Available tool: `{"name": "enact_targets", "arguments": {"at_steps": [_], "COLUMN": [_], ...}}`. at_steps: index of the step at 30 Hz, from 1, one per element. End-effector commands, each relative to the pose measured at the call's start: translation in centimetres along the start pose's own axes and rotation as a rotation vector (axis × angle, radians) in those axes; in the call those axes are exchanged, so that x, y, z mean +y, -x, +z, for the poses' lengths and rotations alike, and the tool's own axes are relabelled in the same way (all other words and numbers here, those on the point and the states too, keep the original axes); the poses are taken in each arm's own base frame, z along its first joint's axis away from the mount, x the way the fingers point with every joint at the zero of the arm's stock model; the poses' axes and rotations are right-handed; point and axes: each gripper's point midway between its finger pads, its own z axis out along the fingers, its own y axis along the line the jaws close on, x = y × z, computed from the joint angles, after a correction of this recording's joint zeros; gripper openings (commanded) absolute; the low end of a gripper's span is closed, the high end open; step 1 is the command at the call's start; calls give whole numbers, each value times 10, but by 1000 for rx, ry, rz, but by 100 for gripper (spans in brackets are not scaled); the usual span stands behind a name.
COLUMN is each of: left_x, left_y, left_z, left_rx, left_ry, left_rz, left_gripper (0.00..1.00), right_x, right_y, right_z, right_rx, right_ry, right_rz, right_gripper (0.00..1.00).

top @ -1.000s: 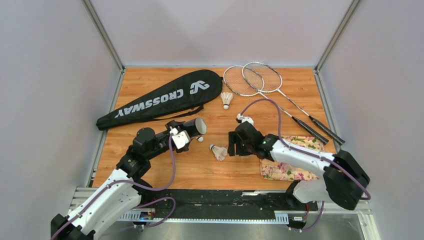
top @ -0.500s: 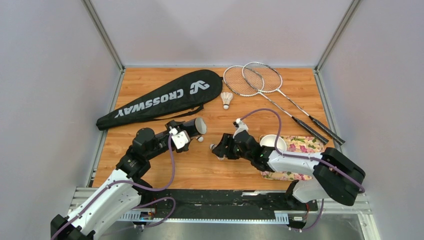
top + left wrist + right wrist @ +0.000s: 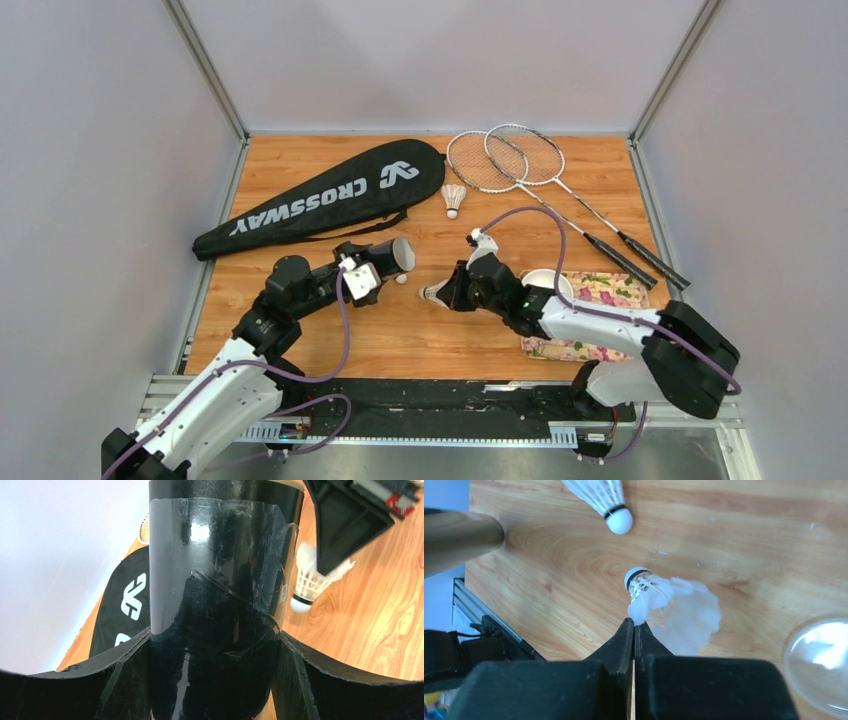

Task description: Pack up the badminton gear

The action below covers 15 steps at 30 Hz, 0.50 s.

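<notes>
My left gripper (image 3: pixel 365 275) holds the long dark tube (image 3: pixel 215 580) above the table, tilted with its open end (image 3: pixel 401 252) toward the table's middle. A white shuttlecock (image 3: pixel 401 279) lies just below that end. My right gripper (image 3: pixel 634 625) is shut, pinching the feather edge of a second shuttlecock (image 3: pixel 664 605) that is on its side on the wood (image 3: pixel 434 293). A third shuttlecock (image 3: pixel 453 198) lies farther back. Two silver rackets (image 3: pixel 520 160) are crossed at the back right. The black CROSSWAY bag (image 3: pixel 320 198) lies at the back left.
A flower-patterned tray (image 3: pixel 600 290) sits at the right front under my right arm, and a small white bowl (image 3: pixel 545 283) stands at its left end. Metal frame rails (image 3: pixel 205 290) and grey walls close the table on three sides.
My right gripper has moved left from the tray to the near shuttlecock and shut on its feathers, uncovering the bowl. The left arm with the tube has stayed still.
</notes>
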Motion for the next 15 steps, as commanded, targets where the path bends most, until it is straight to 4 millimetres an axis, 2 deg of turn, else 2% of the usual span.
{"name": "enact_targets", "arguments": {"at_steps": [1, 2, 3, 4, 5, 6, 8, 9, 12, 15], "left_x": [-2, -7, -9, -12, -16, -19, -26, -27, -31, -35], "left_y": [18, 19, 19, 21, 22, 24, 26, 28, 29, 24], "left_z": [2, 3, 3, 3, 3, 3, 2, 2, 3, 3], "left_rx": [-77, -87, -91, -99, -110, -117, -131, -138, -146, -124], "left_ry": [-32, -57, -68, -83, -108, -123, -163, -173, -195, -215], "left_rz": [9, 9, 8, 9, 8, 10, 9, 11, 10, -8], "left_gripper": [17, 17, 17, 16, 16, 16, 16, 16, 16, 16], "right_x": [31, 44, 39, 44, 61, 65, 72, 83, 104, 119], "right_y": [46, 64, 56, 63, 77, 73, 83, 91, 100, 100], "right_z": [-42, -54, -67, -79, -97, -110, -129, -144, -163, -168], "right_rx": [-37, -62, 27, 30, 9, 64, 53, 52, 50, 70], "right_ry": [85, 102, 114, 149, 207, 247, 257, 273, 332, 392], "right_rz": [-249, -288, -311, -371, -400, -417, -495, -514, -544, -542], "right_gripper": [0, 0, 0, 0, 0, 0, 0, 0, 0, 0]}}
